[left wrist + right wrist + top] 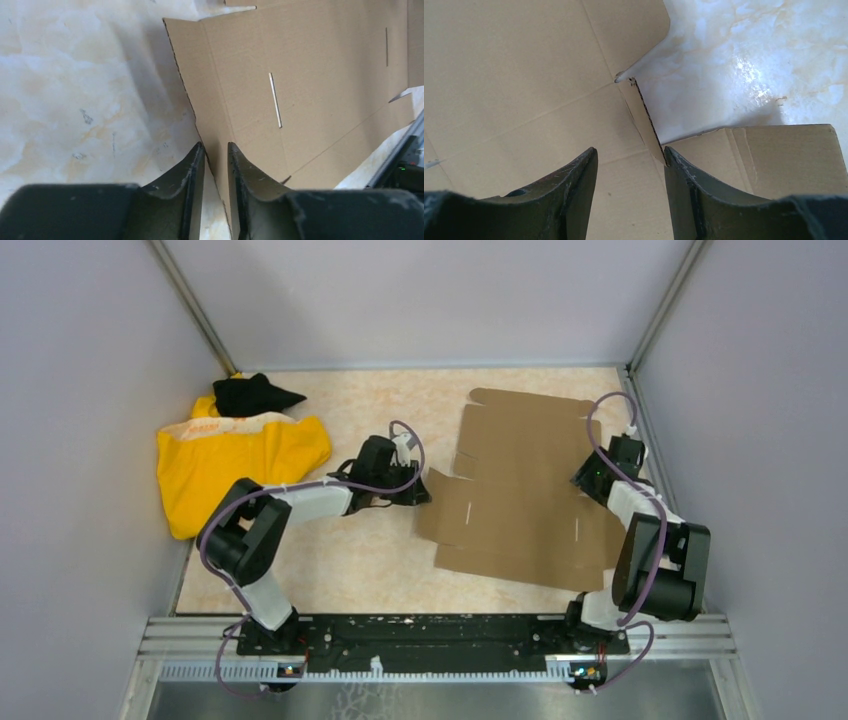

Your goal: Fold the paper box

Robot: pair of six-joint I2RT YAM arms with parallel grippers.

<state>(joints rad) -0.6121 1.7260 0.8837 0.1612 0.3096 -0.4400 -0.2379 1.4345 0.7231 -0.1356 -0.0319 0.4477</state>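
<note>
One paper box (520, 490) edge between left hand's parted fingers.

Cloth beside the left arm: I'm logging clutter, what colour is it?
The cloth is yellow, clearest in the top external view.

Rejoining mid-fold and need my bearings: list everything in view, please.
paper box: one, brown cardboard, unfolded die-cut sheet, centre-right of the table
yellow cloth: one, yellow, crumpled at the table's far left
black cloth: one, black, on the yellow cloth's far edge, in the far-left corner
table: one, beige marbled, beneath everything
left hand: one, black, fingers narrowly apart astride the edge of the sheet's left flap
right hand: one, black, fingers apart over the sheet's right edge
</note>
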